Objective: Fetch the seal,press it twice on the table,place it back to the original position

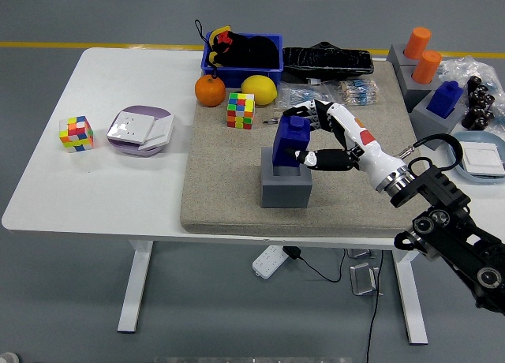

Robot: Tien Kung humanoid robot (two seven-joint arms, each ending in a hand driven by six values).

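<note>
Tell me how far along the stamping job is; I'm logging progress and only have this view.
Fetching looks done: the right hand grips the blue seal. In hand now: the seal sits upright in or just above the recess of the grey holder on the beige mat, apparently going back. Whether the two presses happened cannot be read from this view. Left: seat it fully, open the fingers, withdraw.

Right hand (319, 134): black fingers, white shell with red-orange marking, silver wrist ring behind it, then black jointed arm, thin cable alongside.
</note>
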